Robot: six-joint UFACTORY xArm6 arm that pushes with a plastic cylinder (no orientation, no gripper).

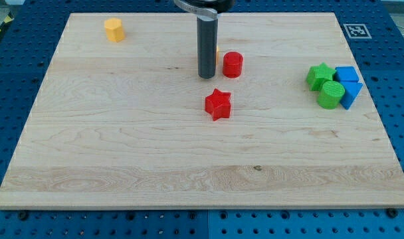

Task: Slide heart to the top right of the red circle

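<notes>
The red circle [232, 64] stands on the wooden board [122, 153], a little right of centre near the view's top. My dark rod comes down just left of it, and my tip [206, 77] rests on the board at the circle's lower left. A thin sliver of a yellow-orange block [217, 56] shows between the rod and the red circle. The rod hides most of it, so its shape cannot be made out. It does not seem to touch the circle's left side.
A red star [218, 103] lies just below my tip. A yellow-orange hexagon-like block [113, 29] sits at the top left. At the right edge a green star [319, 75], a green cylinder [331, 95], a blue cube [347, 74] and a blue triangle [352, 96] cluster together.
</notes>
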